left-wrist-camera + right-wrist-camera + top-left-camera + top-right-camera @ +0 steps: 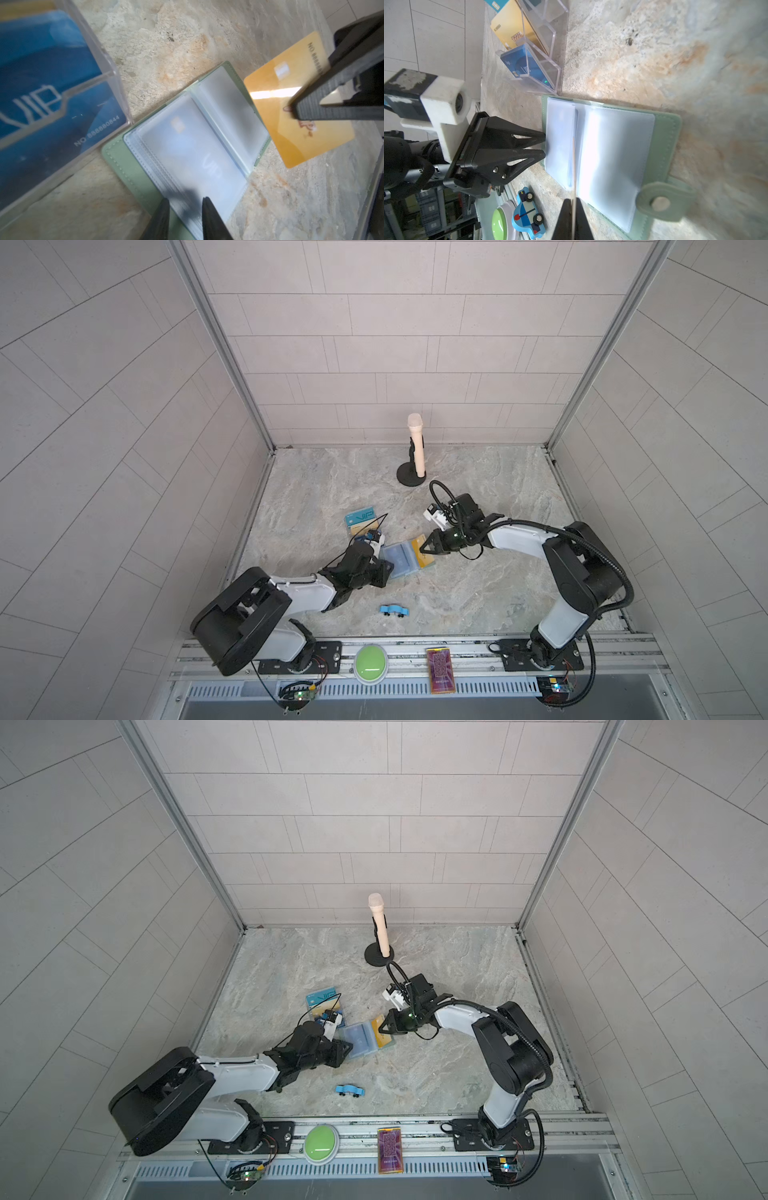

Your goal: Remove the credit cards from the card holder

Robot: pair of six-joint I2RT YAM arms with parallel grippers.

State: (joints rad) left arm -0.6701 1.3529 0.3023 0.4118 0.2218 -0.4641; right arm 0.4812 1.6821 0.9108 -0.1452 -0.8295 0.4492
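Here the mint-green card holder (400,561) lies open and flat on the marbled table (478,572), and we place everything else from it. The tan card (291,135) is out of its sleeve. The right gripper (295,111) has its jaws closed on the card, pinching it near one edge and holding it at the holder's outer edge. On the opposite edge, the left gripper (545,143) has its jaws parted with nothing between them, tips touching the sleeve pages. Through a frosted sleeve we see a light blue card (187,149) inside.

We judge these cards light, stiff and slick. A pinch on an exposed short edge should do, pulled straight out of the sleeve's mouth. The sleeves look soft and floppy and the holder light, so it will likely slide or lift unless one gripper pins the cover.

The clear acrylic stand (116,74) with its printed cards sits just beside the holder's corner and crowds the left gripper's side. A toy car (393,610) lies near the holder and a microphone (417,448) stands well apart; neither is in the way.
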